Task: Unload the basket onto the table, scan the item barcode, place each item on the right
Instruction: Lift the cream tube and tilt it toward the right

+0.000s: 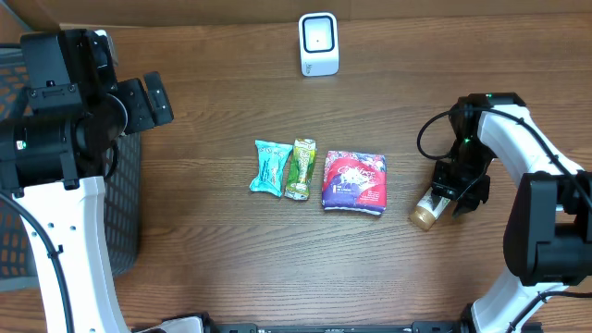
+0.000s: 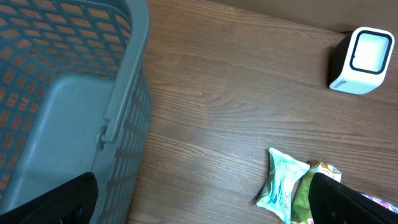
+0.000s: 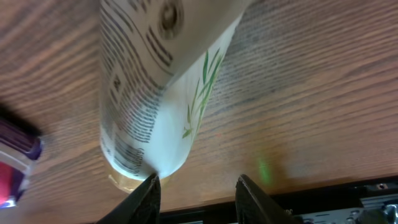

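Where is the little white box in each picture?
Overhead: the white box is at the top middle.
Left wrist: it is in the top right corner.
Right wrist: not in it.
Shared landmark: the teal packet, left of centre in the overhead view and at the bottom right in the left wrist view.

Overhead straight down on table (image 1: 185, 259); left wrist oblique, sharing scanner (image 2: 362, 60) with overhead; right wrist close on bottle (image 3: 155, 93).
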### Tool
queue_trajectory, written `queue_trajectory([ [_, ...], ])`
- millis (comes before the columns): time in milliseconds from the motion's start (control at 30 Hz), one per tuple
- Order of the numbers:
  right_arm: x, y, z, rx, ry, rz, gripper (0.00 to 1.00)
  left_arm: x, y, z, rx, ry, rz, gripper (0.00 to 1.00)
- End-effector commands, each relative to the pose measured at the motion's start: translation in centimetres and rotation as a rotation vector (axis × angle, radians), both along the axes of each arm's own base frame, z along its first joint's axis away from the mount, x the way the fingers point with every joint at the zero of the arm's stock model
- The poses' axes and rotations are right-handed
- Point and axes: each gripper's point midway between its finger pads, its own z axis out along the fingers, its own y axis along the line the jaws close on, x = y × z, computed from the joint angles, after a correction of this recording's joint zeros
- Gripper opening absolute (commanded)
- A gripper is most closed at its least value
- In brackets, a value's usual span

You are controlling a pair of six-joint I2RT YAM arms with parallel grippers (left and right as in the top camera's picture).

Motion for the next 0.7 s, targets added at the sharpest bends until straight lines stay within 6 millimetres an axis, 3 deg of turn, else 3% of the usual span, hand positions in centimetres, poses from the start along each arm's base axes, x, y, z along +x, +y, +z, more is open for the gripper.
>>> queue_trajectory([
  [0,-0.3,0.1,-0.1,-0.014,-0.009,0.026,0.4,0.1,0.0,0.1,0.008,-0.002,-0.015,0.99],
  [167,-0.2,0.5,-1.0,-0.01,-0.027,0.038,0.39,0.1,0.0,0.1,0.008,-0.002,-0.015,0.99],
  [300,1.1,0.7,-1.9,-0.008,-0.092,0.043,0.36,0.1,0.0,0.1,0.008,-0.002,-0.015,1.0],
  [667,9.0,0.6,-2.7,-0.02,-0.401,-0.042,0.34,0.1,0.0,0.1,0.008,-0.002,-0.015,1.0],
])
